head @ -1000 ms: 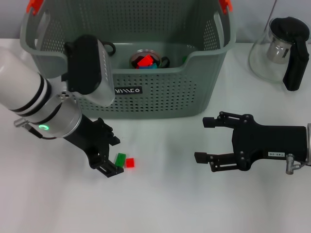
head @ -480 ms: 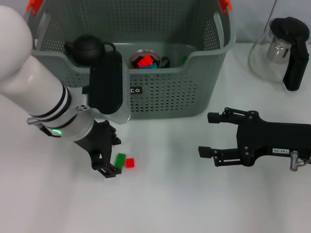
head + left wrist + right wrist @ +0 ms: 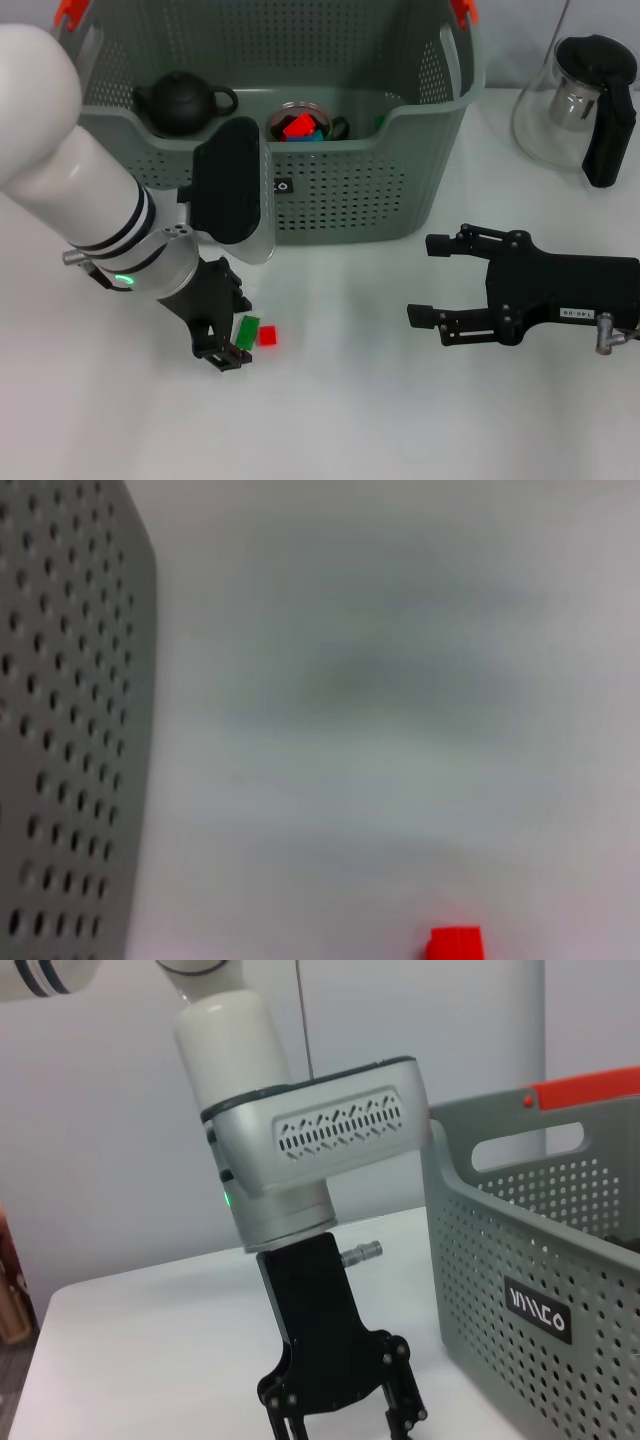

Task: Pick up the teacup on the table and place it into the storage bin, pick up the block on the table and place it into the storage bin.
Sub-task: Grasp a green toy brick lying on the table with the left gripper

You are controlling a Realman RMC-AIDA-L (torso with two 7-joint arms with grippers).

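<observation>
Blocks first: I see a small green plastic block (image 3: 246, 331) touching a small red plastic block (image 3: 267, 335) on the white table (image 3: 340, 420), just in front of the large grey-green perforated storage bin (image 3: 330, 205). My left gripper (image 3: 228, 352) sits low at the green block, fingers apart around it. A dark round teapot (image 3: 180, 103) and a metal-rimmed teacup (image 3: 300, 124) lie inside that bin. My right gripper (image 3: 432, 281) hovers beside the bin, fingers spread, empty.

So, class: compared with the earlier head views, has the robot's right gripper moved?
Yes. The right gripper, open above the table, has shifted slightly away from the robot, toward the storage bin's side of the table, and a little to its right.
</observation>
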